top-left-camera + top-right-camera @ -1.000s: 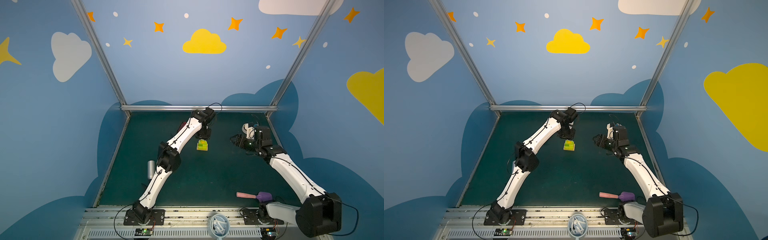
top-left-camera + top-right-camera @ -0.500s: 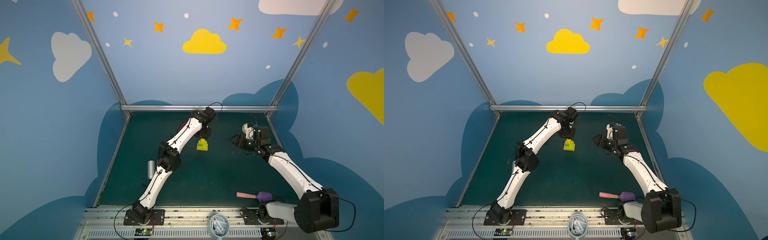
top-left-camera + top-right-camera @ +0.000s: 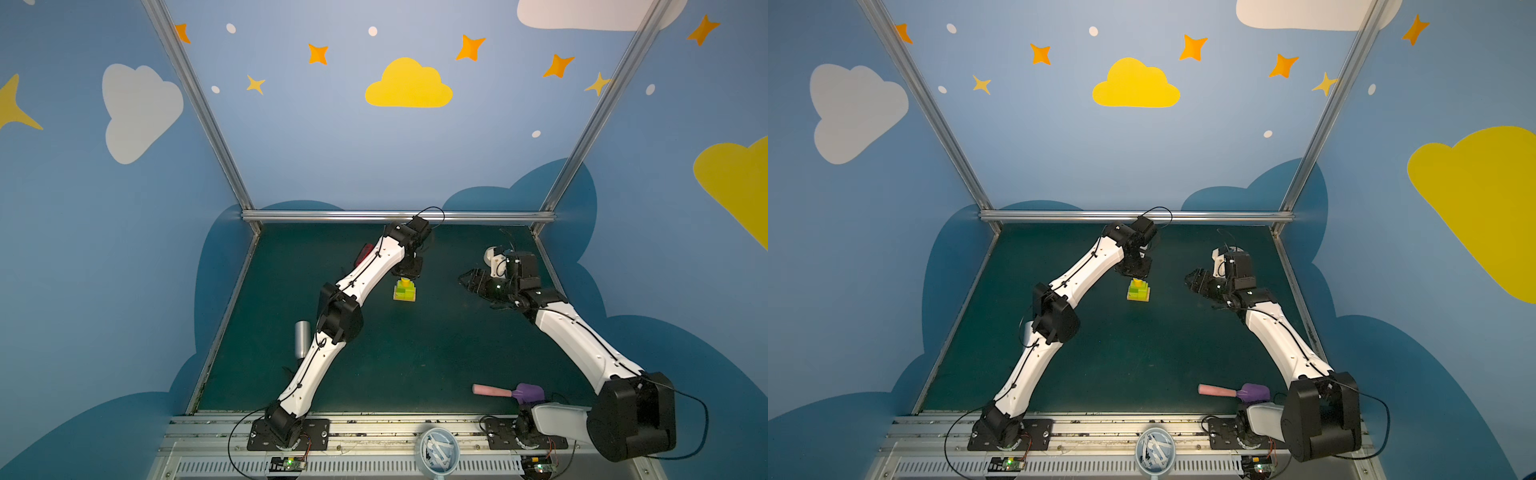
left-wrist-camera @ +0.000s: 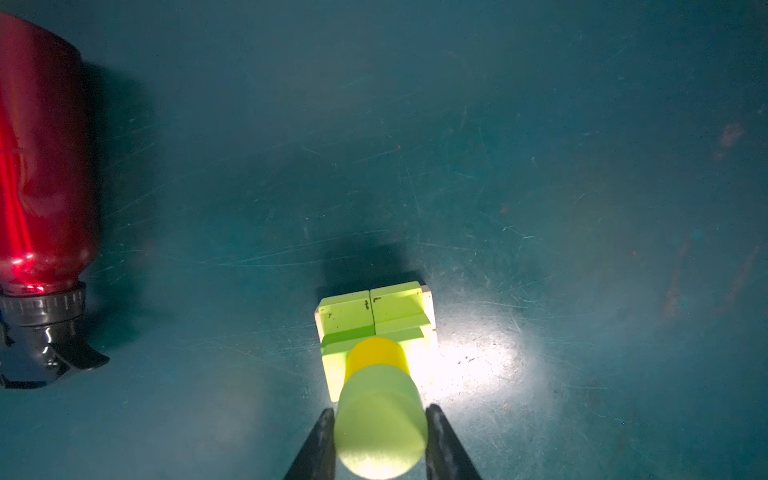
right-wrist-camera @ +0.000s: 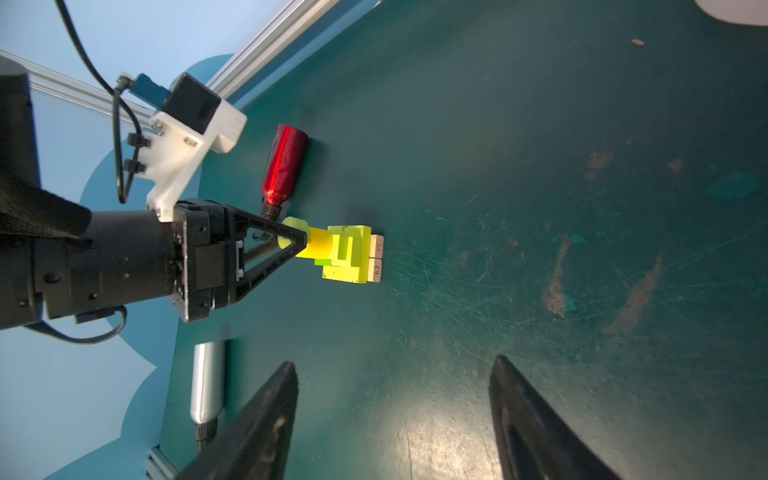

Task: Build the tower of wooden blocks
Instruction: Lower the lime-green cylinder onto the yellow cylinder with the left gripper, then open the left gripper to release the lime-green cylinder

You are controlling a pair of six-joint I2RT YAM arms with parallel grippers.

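The tower (image 3: 404,293) (image 3: 1138,292) stands mid-table toward the back. Two tan bars (image 5: 377,257) lie lowest, lime-green blocks (image 4: 374,316) sit above them, and a yellow cylinder (image 4: 376,353) is on top. My left gripper (image 4: 380,432) (image 3: 403,277) hangs straight over the tower. It is shut on the lime cylinder (image 4: 380,419), which rests on the yellow one. My right gripper (image 5: 395,374) (image 3: 465,279) is open and empty. It hovers to the right of the tower and points at it.
A red bottle (image 4: 41,166) (image 5: 282,166) lies just behind and to the left of the tower. A silver canister (image 3: 302,338) lies by the left arm's elbow. A pink-handled purple tool (image 3: 509,391) is at the front right. A white tape roll (image 3: 492,253) sits behind the right wrist.
The right arm's shoulder has turned slightly, and its gripper stays in place. The left gripper stays over the tower with the lime cylinder.
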